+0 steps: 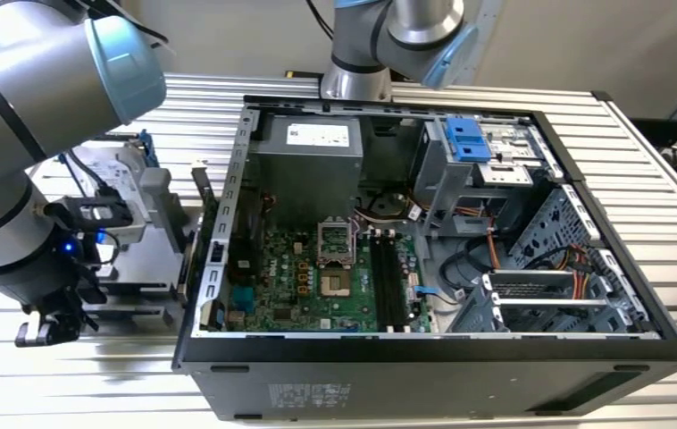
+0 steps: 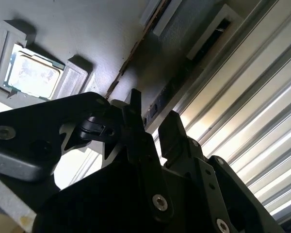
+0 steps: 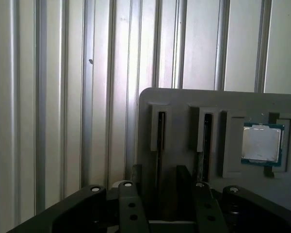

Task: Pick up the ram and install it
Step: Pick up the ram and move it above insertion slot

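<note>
Black gripper (image 3: pixel 158 175) is nearest, its jaws apart and holding nothing, close to the grey holder (image 3: pixel 184 104). Ram (image 3: pixel 160 136) stands on its edge in one holder slot, in line with the gap, to the exterior view's left of the computer case (image 1: pixel 434 344).

The arm (image 1: pixel 5 179) is showing silver tubular links and a pale blue joint cap (image 1: pixel 124 54) at eleven o'clock in the exterior view. The gripper (image 3: pixel 159 171), black, has small silver screws (image 3: pixel 127 184) along its fingers (image 3: pixel 131 211).
</note>
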Controlling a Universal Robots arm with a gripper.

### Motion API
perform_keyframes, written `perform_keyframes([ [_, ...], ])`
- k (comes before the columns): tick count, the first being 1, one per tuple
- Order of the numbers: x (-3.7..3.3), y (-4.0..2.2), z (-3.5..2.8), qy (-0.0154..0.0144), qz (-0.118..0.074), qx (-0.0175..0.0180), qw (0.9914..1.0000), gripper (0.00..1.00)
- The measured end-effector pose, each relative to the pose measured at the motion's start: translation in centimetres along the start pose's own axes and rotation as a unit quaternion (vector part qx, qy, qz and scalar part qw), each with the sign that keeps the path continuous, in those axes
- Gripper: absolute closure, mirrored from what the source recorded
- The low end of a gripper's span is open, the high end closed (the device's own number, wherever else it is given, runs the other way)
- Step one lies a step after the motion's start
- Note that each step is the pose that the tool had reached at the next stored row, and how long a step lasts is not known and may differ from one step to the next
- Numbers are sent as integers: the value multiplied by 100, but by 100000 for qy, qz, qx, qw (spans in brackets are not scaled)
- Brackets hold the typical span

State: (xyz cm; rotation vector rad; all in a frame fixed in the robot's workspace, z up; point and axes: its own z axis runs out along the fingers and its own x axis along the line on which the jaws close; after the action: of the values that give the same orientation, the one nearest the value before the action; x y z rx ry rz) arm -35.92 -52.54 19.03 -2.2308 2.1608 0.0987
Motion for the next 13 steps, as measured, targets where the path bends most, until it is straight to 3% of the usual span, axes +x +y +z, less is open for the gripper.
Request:
perform_keyframes([
  [13,-4,3,1,-49,-125,14,100000,0],
])
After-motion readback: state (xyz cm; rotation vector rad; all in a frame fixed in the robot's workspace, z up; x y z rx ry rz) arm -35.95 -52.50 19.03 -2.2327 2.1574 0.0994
